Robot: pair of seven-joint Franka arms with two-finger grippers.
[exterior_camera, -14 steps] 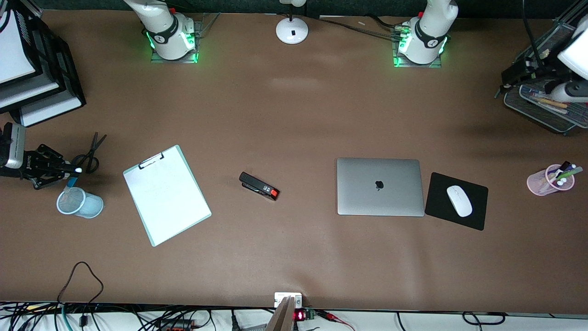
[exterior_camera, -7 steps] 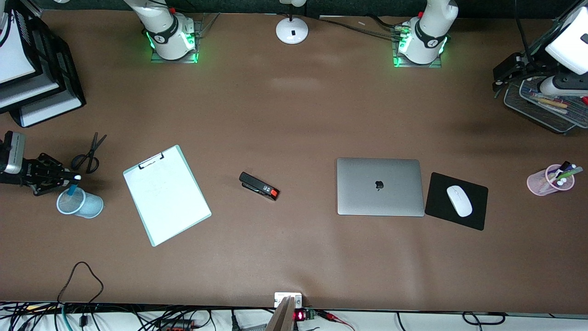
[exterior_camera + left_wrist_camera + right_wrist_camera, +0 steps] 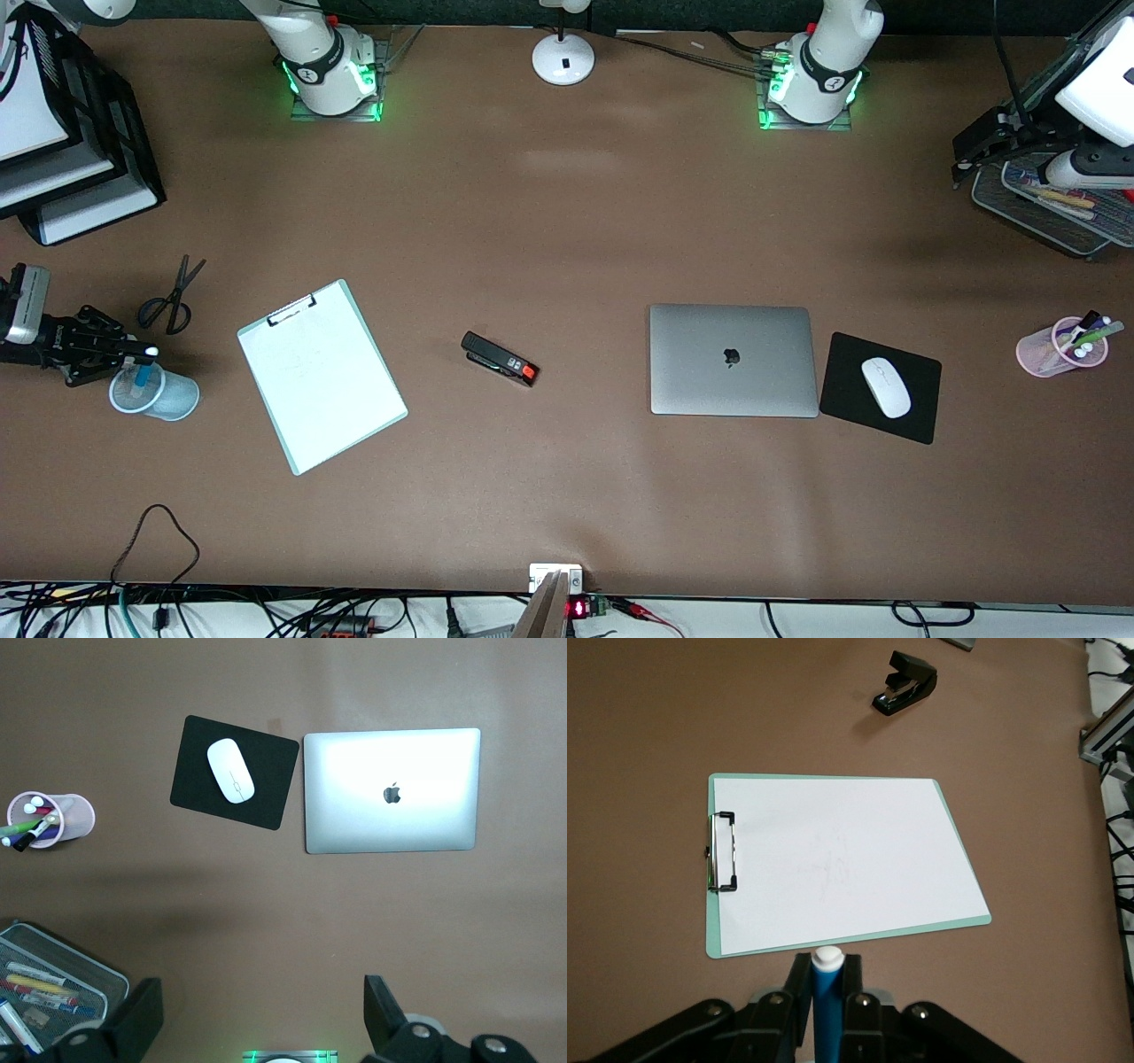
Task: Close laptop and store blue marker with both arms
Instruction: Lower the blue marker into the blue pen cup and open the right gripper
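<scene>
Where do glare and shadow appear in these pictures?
Left wrist view: the laptop lid glares almost white around its logo. Front view: the same lid looks even grey, and soft arm shadows darken the table near the wire tray.

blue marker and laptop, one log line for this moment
laptop: closed | blue marker: in right gripper, over blue mesh cup | left gripper: open, over table by wire tray
</scene>
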